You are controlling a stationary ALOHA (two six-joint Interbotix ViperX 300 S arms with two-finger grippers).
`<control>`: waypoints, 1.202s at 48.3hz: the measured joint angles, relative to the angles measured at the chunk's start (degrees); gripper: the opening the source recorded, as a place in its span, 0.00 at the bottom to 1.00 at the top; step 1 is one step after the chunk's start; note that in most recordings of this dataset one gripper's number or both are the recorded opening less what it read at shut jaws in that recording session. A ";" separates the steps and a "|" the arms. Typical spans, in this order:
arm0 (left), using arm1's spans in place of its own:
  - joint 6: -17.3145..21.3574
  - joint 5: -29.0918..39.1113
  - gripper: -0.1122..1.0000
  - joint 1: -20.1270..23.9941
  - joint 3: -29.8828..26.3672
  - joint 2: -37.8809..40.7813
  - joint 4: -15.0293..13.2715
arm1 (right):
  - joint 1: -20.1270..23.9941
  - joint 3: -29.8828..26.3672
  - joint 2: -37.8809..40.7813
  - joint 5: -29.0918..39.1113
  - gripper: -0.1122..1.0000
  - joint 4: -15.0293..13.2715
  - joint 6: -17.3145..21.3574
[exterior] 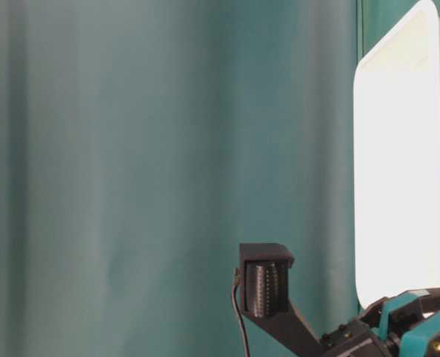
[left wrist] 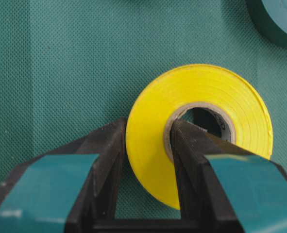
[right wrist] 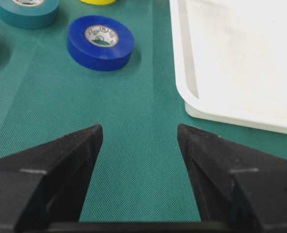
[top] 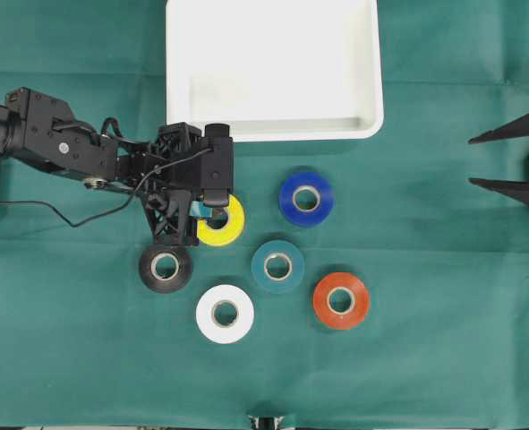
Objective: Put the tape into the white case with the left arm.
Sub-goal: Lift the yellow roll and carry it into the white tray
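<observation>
Gripping the yellow tape roll (left wrist: pixel 196 131), the left gripper (left wrist: pixel 145 145) has its fingers (left wrist: pixel 107 165) closed on the wall of the roll: in the left wrist view one finger presses the outer side and the other sits inside the cardboard core. The fingers carry teal bands. In the overhead view the left arm (top: pixel 58 143) reaches from the left edge toward the middle, and its gripper covers part of the yellow tape roll (top: pixel 224 228), which lies flat on the green cloth of the table (top: pixel 443 358).

The white case (top: pixel 273 67) stands at the top middle of the overhead view, just above the gripper and the yellow roll, not touching them. In that view nothing shows inside it. In the table-level view the white case (exterior: pixel 398 171) appears at the right side, and only a part of the left arm shows at the bottom.

Other rolls lie flat on the cloth near the yellow one: the blue roll (top: pixel 305 198) to its right, the teal roll (top: pixel 277 266) lower right, the black roll (top: pixel 166 267) lower left, the white roll (top: pixel 225 313) below, and the orange roll (top: pixel 341 300) farthest to the lower right. None of them touches another.

The right gripper (right wrist: pixel 139 141) waits at the right edge of the overhead view, well apart from the rolls. Its plain black fingers (right wrist: pixel 60 160) stand wide, with only cloth between them.
</observation>
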 measured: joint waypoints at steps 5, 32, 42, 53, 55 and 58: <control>-0.09 0.00 0.33 -0.09 0.00 0.00 0.00 | 0.00 -0.09 0.00 0.00 0.99 0.00 0.00; -0.09 0.70 0.33 -0.26 -0.79 -8.70 0.00 | 0.00 -0.09 -0.09 0.00 0.99 0.00 0.00; 0.00 2.99 0.33 0.62 -2.81 -10.28 0.00 | 0.09 0.00 0.00 0.00 0.99 0.00 0.00; 0.97 6.50 0.33 3.96 -5.36 -10.28 0.00 | 0.00 -0.09 0.00 0.00 0.99 0.00 0.00; 1.58 6.59 0.33 4.83 -5.71 -10.28 0.00 | 0.00 0.00 -0.09 0.00 0.99 0.00 -0.09; 2.72 6.68 0.33 5.89 -6.24 -10.28 0.00 | 0.00 -0.09 -0.09 0.00 0.99 0.00 0.00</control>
